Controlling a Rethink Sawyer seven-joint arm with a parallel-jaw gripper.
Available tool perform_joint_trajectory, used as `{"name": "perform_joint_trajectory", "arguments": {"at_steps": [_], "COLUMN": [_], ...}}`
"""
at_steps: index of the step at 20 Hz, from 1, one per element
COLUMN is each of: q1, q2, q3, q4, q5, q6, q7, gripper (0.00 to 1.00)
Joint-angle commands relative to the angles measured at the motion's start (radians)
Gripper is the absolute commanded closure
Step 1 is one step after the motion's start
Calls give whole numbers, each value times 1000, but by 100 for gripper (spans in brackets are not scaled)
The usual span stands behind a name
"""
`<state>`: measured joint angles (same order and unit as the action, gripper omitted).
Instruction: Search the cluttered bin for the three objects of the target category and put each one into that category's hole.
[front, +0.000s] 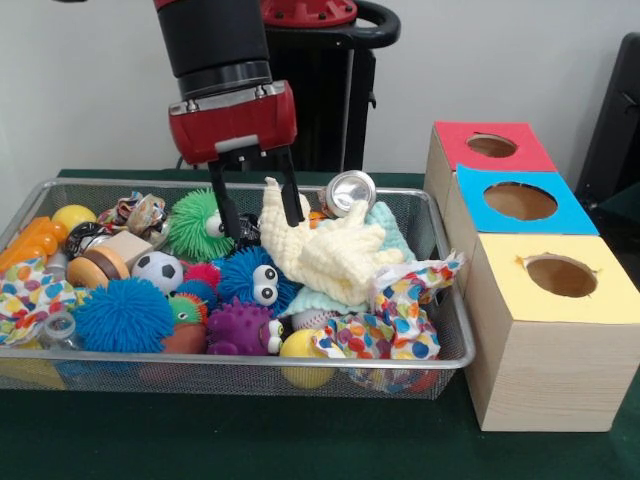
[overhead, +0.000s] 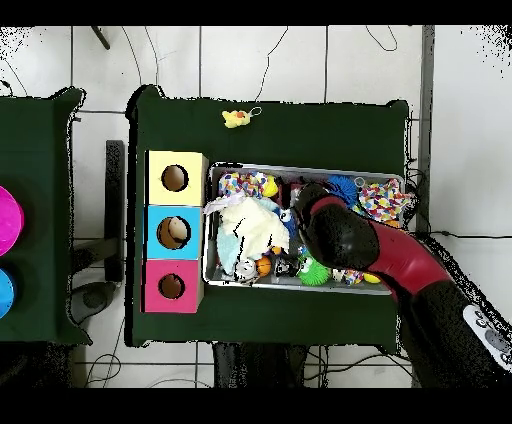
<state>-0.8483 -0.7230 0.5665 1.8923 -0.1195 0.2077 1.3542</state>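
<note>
The wire mesh bin (front: 250, 358) is full of toys and cloths; it also shows in the overhead view (overhead: 300, 169). My gripper (front: 258, 212) hangs over the bin's back middle, open and empty. Its left finger is by a green spiky ball (front: 195, 222). Its right finger touches the raised corner of a pale yellow knitted cloth (front: 325, 250). The hole (front: 491, 146) in the red-topped box is to the right of the bin, farthest back, and looks empty (overhead: 171, 287). In the overhead view the arm (overhead: 340, 235) hides the gripper.
The bin also holds a blue ball with eyes (front: 250, 275), a blue spiky ball (front: 122, 315), a purple ball (front: 240, 325), a soccer ball (front: 157, 270), a silver can (front: 349, 190) and a dotted cloth (front: 400, 310). Blue-topped (front: 520, 202) and yellow-topped (front: 560, 275) boxes stand beside it. A yellow toy (overhead: 237, 118) lies on the table.
</note>
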Motion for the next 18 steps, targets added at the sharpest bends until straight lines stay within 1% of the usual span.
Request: {"name": "perform_joint_trajectory", "arguments": {"at_steps": [1,11,17,18], "q1": [-26,-42,-66,-56], "q2": [39,39,42,39], "q3": [-19,-7,5,4], "q4": [13,21,23,23], "q5": [-37,-39,-42,-39], "q6": [32,35,40,40], "q7": [96,90,79,85], "gripper": [0,0,0,0]}}
